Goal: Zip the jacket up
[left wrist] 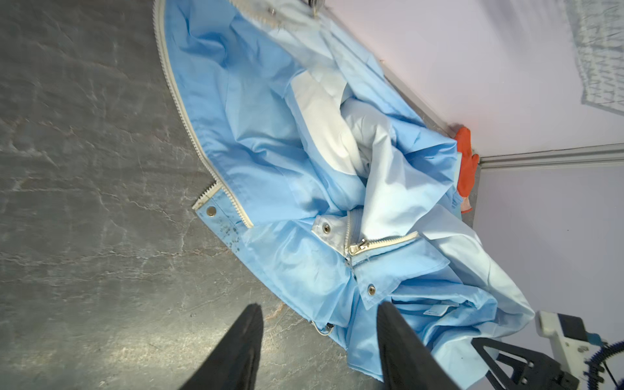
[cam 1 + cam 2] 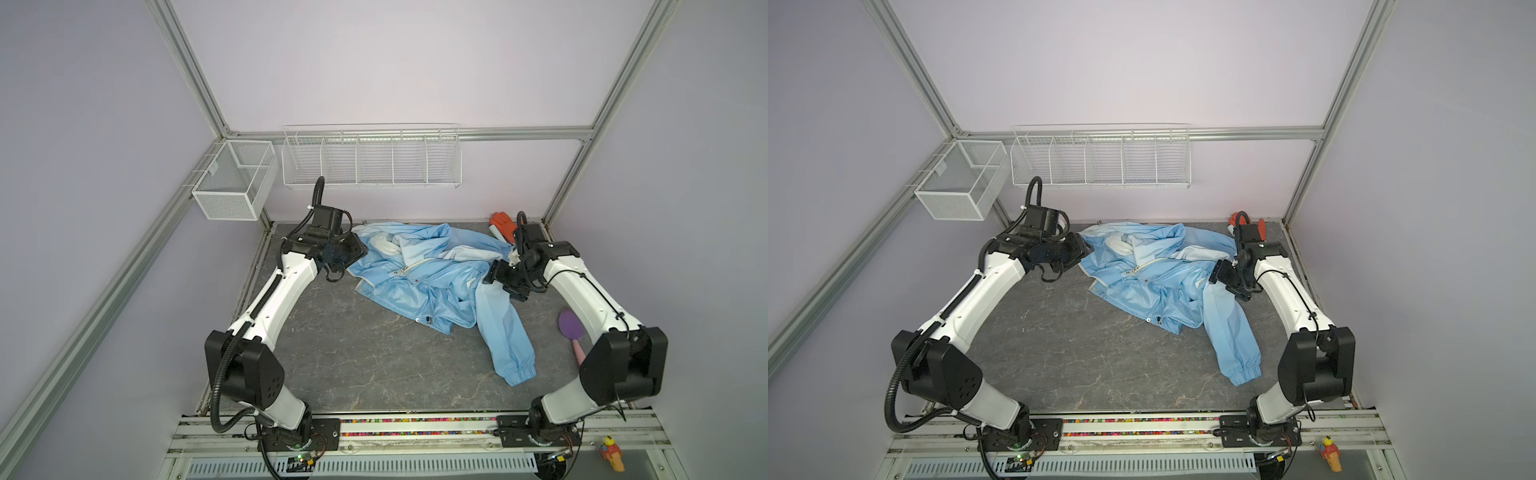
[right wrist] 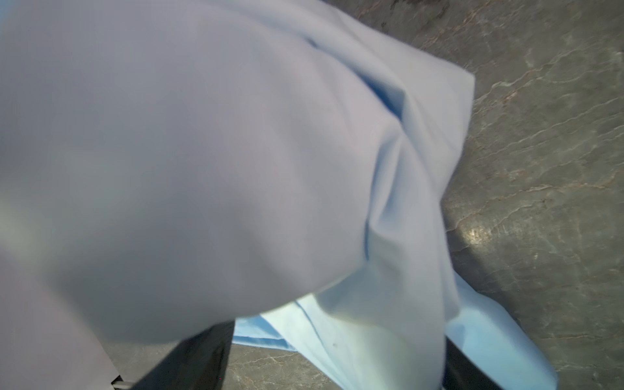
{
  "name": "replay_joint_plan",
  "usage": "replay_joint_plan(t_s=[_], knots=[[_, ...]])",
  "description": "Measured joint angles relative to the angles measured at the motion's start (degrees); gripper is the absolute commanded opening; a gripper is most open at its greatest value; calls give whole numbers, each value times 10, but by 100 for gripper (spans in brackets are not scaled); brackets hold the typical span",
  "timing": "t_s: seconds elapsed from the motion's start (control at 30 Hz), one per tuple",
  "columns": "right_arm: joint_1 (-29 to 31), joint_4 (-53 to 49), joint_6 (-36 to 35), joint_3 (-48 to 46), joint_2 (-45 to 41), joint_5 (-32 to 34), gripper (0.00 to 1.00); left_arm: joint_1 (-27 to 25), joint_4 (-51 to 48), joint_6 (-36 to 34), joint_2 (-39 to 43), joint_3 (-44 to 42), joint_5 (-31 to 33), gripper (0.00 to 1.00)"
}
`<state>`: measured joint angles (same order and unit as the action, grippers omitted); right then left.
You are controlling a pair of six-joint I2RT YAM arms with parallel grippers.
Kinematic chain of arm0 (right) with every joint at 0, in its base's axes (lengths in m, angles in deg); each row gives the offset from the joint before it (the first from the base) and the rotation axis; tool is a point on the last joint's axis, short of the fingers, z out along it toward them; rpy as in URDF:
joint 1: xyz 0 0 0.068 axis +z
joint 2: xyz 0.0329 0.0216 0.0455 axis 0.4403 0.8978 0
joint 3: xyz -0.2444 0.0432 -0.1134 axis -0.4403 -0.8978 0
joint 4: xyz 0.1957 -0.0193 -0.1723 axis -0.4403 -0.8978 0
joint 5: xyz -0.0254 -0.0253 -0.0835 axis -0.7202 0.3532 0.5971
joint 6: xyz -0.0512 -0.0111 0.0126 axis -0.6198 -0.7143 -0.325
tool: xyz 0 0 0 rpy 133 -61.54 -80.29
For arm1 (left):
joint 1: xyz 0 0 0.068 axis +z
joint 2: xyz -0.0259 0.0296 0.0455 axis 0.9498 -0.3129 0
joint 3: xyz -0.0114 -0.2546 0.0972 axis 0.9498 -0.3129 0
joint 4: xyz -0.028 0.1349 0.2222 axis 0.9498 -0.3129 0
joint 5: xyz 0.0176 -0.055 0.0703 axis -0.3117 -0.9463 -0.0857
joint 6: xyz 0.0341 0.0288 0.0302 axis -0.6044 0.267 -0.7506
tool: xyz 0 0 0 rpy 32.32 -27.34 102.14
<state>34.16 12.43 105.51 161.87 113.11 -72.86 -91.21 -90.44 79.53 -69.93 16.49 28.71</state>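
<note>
Jaws on my left gripper (image 1: 319, 307) stand parted with nothing between them; through the gap the wrist view shows only the grey table (image 1: 84, 202) and the jacket's (image 1: 270, 135) hem. In both top views that gripper (image 2: 359, 251) sits at the left edge of the garment, towards the back wall.

My right gripper (image 3: 337, 334) has its two dark fingers (image 3: 189, 358) spread wide, and a pale fold of the jacket (image 3: 388, 202) lies in the gap. It looks loose rather than pinched, though cloth close to the lens blurs most of that view. In a top view this gripper (image 2: 492, 272) meets the jacket at its right side, where the sleeve (image 2: 503, 332) begins.

The jacket (image 2: 419, 282) lies crumpled on the far half of the table (image 2: 332, 353), seen likewise in a top view (image 2: 1154, 278). Its one visible sleeve trails towards me, ending in an elastic cuff (image 2: 519, 372). The front is unzipped. One white row of zipper teeth (image 1: 175, 94) runs along the edge on the table and ends beside a snap button (image 1: 211, 211). The slider (image 1: 358, 246) sits apart from it on the other half.

An orange glove (image 2: 500, 220) lies in the far right corner, just behind the jacket. A purple brush with a pink handle (image 2: 570, 326) rests near my right arm, clear of the cloth
</note>
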Motion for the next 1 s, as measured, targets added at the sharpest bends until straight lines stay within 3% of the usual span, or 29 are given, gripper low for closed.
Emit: replay_joint_plan(t_s=[0.1,0.27,0.33,0.53,0.77,0.83,0.97,1.0], knots=[[23,-19,-9,50,-12,28,85,0,27,11,-23,-21,-2,54],[125,-40,-35,174,21,69,86,42,59,38,-70,-57,-29,53],[173,-47,-45,220,57,81,98,67,83,51,-97,-75,-44,53],[256,-74,-65,309,182,93,92,81,141,81,-161,-99,-80,54],[278,-112,-89,400,303,103,88,76,223,111,-220,-104,-120,53],[280,-118,-96,419,327,106,88,75,235,114,-246,-96,-129,48],[281,-129,-108,451,374,123,90,67,252,116,-277,-61,-145,11],[281,-133,-110,461,388,129,97,65,254,115,-283,-50,-151,3]])
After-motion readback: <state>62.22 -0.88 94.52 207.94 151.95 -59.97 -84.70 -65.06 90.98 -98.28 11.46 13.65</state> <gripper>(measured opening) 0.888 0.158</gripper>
